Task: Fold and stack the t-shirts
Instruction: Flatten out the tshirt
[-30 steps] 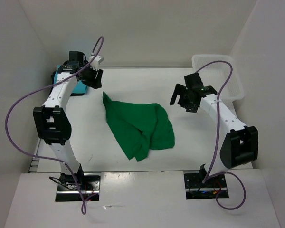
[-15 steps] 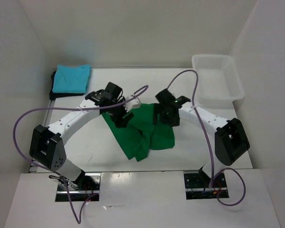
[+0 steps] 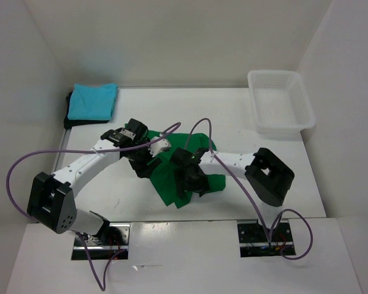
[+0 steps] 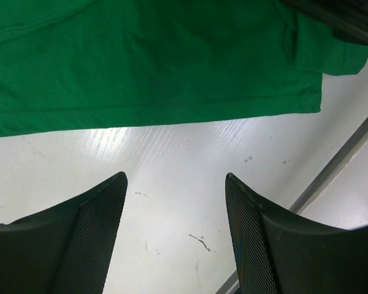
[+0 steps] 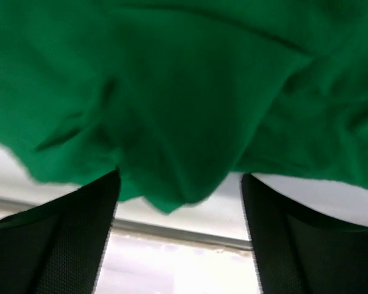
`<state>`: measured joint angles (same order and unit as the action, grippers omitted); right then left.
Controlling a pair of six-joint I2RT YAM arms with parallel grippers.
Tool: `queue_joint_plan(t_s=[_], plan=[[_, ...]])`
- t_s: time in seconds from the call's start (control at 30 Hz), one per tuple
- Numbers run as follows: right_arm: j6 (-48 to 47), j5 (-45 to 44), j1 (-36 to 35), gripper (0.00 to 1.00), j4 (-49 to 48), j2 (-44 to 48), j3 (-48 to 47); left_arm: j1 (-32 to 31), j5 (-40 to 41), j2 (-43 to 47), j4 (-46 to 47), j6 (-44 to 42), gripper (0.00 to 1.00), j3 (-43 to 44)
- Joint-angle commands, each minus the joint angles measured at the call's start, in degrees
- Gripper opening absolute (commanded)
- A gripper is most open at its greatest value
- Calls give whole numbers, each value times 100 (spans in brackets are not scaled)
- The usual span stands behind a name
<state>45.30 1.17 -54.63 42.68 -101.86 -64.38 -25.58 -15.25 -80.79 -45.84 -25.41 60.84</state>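
The bright green t-shirt [image 3: 167, 187] lies crumpled mid-table. My left gripper [image 3: 143, 166] is low at its left edge. In the left wrist view it [image 4: 175, 179] stands open over bare table, with the green shirt's [image 4: 153, 61] hem just ahead of the fingertips. My right gripper [image 3: 192, 182] is over the shirt's near right part. In the right wrist view it [image 5: 179, 177] is open, and a hanging corner of the green cloth [image 5: 172, 79] reaches between the fingertips. The turquoise t-shirt [image 3: 93, 101] lies folded on the black one [image 3: 67, 114] at the back left.
A white mesh basket [image 3: 281, 125] stands at the back right. White walls close in the table on three sides. The table's near edge [image 5: 172, 229] runs just below the right fingers, and an edge rail [image 4: 337, 165] shows to the right of the left fingers.
Both arms have swung in from the back corners to the green shirt and dropped low over it. The left jaws have opened wider and the right have narrowed a little.
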Motion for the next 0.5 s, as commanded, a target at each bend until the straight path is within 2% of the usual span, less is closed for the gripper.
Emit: queue_joint_plan(t_s=[0.0,0.03,0.07,0.17,0.23,0.37,0.47], plan=[[146,41,-56,81,-31,-106,-224,-8,-22,90,41,-43,73,25],[146,41,-56,74,-31,-106,-224,-8,-22,90,41,-43,73,25],[146,41,-56,48,-31,-106,-224,-8,-22,90,41,-43,73,85],[146,-195,-56,2,222,61,-574,-8,-22,142,41,-43,73,86],[-46,-555,-4,0,564,141,-899,-8,-22,143,41,-43,73,86],[-538,-1258,452,0,1758,290,-2206,-8,-22,143,41,-43,73,86],[-1117,-1549,988,0,2034,89,-2893,-8,-22,38,41,-95,73,86]])
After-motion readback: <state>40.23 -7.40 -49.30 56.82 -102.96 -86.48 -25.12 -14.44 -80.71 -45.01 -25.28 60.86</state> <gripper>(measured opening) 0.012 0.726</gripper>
